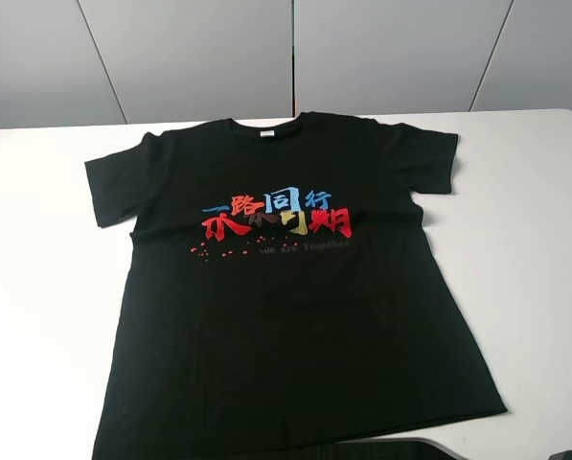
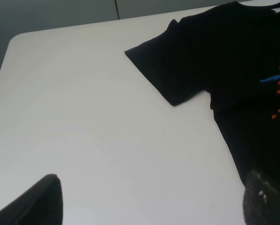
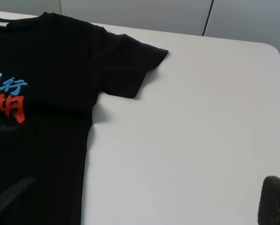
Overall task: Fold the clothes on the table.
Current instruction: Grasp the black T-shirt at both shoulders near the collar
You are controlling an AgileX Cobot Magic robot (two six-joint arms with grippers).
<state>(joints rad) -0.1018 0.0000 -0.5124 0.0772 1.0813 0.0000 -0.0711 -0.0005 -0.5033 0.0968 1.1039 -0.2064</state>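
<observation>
The black short-sleeved T-shirt (image 1: 286,297) lies flat and face up on the white table (image 1: 46,287), collar at the far side and hem at the near edge. Red, blue and yellow characters (image 1: 278,215) cross the chest. The left wrist view shows its left sleeve (image 2: 170,65); the right wrist view shows its right sleeve (image 3: 125,61). My left gripper (image 2: 149,201) is open and empty, high above the shirt's left side edge. My right gripper (image 3: 140,201) is open and empty at the shirt's right side edge. Only the fingertips (image 2: 36,201) (image 3: 276,201) show.
Bare white tabletop (image 1: 535,249) lies on both sides of the shirt. A grey panelled wall (image 1: 295,53) stands behind the table's far edge. Dark arm parts (image 1: 391,448) show at the bottom edge of the high view.
</observation>
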